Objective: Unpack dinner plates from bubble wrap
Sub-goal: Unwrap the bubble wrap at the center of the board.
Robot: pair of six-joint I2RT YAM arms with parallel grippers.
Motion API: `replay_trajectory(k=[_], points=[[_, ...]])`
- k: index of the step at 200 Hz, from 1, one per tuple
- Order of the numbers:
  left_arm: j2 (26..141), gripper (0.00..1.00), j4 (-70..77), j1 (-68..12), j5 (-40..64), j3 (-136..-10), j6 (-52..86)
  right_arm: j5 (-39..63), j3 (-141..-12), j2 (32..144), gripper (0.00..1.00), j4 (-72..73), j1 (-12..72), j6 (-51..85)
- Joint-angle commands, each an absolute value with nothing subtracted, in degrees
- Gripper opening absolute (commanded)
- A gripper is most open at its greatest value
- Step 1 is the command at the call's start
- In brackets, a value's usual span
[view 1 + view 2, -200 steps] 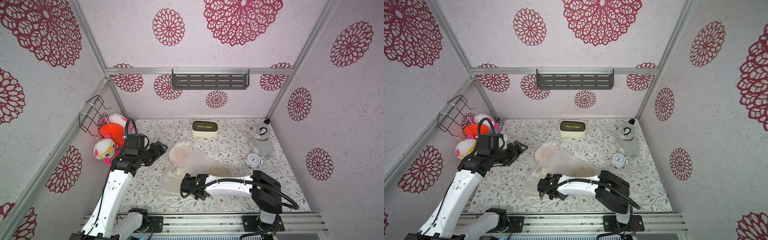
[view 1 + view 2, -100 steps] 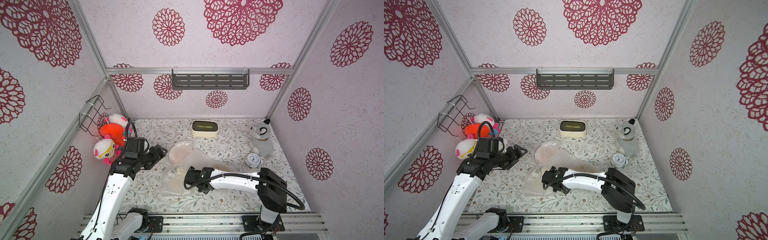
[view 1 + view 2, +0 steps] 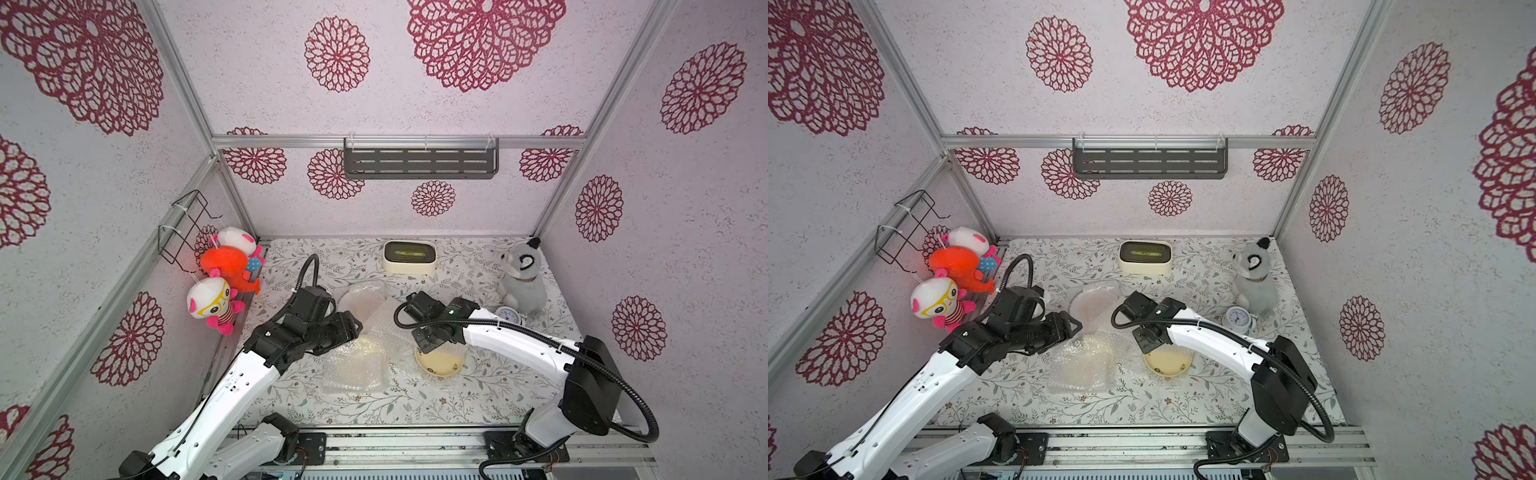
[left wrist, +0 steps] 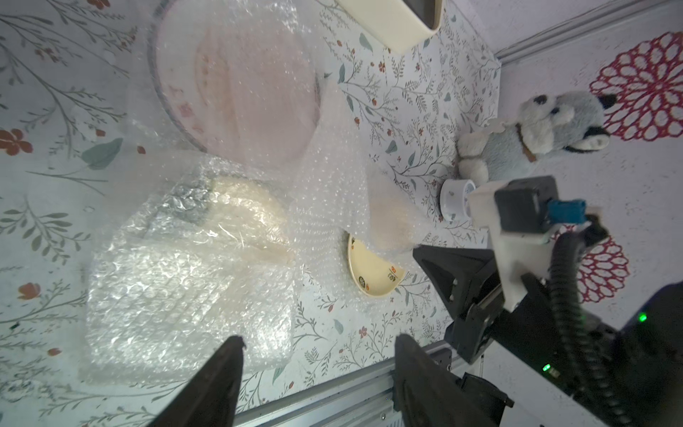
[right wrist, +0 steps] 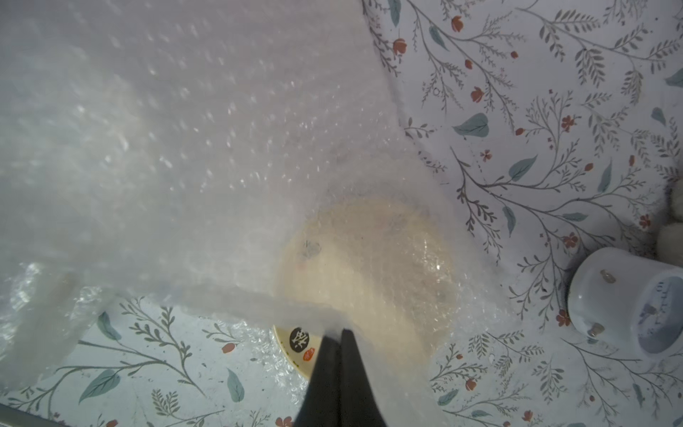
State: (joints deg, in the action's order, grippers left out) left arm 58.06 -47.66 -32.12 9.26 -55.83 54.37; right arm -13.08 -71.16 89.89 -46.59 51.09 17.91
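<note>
A cream dinner plate (image 3: 441,365) (image 3: 1169,365) with dark rim motifs lies half bared on the table. My right gripper (image 5: 340,332) is shut on the edge of a bubble wrap sheet (image 5: 221,148) (image 3: 390,328), held lifted above that plate (image 5: 295,342). A second plate sits folded inside a wrap bundle (image 3: 355,365) (image 4: 184,266) at centre front. A third plate, pinkish under wrap (image 3: 363,293) (image 4: 240,81), lies behind it. My left gripper (image 4: 319,342) (image 3: 353,326) hovers open above the bundle's far edge, holding nothing.
A cream box with a dark green top (image 3: 409,257) stands at the back. A white alarm clock (image 3: 509,318) and a grey plush (image 3: 521,278) sit at the right. Plush toys (image 3: 224,266) hang on the left wall. A metal rail (image 3: 415,440) runs along the front.
My right gripper closed on the wrap sheet and moved right and back, lifting it off the cream plate. My left gripper moved in toward the centre and its jaws narrowed somewhat.
</note>
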Motion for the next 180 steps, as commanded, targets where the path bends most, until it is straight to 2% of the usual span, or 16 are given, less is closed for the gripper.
replay_trajectory(k=[1,38,115,180], points=[[59.9,0.63,-44.9,-36.6,4.8,-55.6,56.7,-9.4,-70.6,88.2,0.0,-46.0,48.9,17.0],[63.8,0.45,-42.5,-40.5,4.7,-55.0,56.6,-9.3,-72.0,89.4,0.0,-45.9,47.2,15.9],[80.7,0.4,-31.5,-44.2,7.7,-59.1,55.9,-7.8,-72.2,89.2,0.0,-46.2,45.4,15.0],[92.4,0.39,-28.5,-44.4,9.9,-66.5,54.6,1.6,-69.4,85.9,0.0,-44.6,43.3,12.7]])
